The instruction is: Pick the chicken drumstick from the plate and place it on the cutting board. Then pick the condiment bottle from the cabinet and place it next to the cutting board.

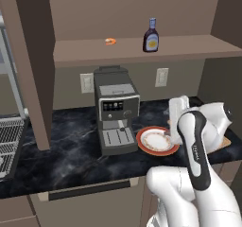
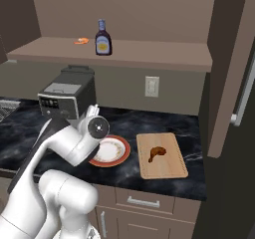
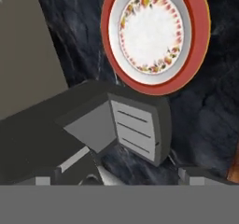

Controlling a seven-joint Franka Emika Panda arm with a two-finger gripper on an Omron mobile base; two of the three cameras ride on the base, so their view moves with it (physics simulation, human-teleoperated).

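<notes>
The chicken drumstick (image 2: 157, 153) lies on the tan cutting board (image 2: 172, 171), to the right of the plate (image 2: 124, 156). The red-rimmed plate (image 3: 156, 85) (image 1: 147, 148) has nothing on it. The condiment bottle (image 1: 151, 36) (image 2: 103, 38) stands upright on the cabinet shelf (image 1: 189, 48) (image 2: 149, 56). My gripper (image 3: 119, 178) is open and holds nothing. It hangs above the plate's front edge. Its fingertips (image 3: 44, 180) stand wide apart. In both base views the wrist covers the fingers.
A grey coffee machine (image 1: 116, 110) (image 2: 67, 96) (image 3: 135, 129) stands just left of the plate. A tiny orange ring item (image 1: 110, 41) (image 2: 80, 41) lies on the shelf left of the bottle. A metal rack (image 1: 9, 141) sits at far left.
</notes>
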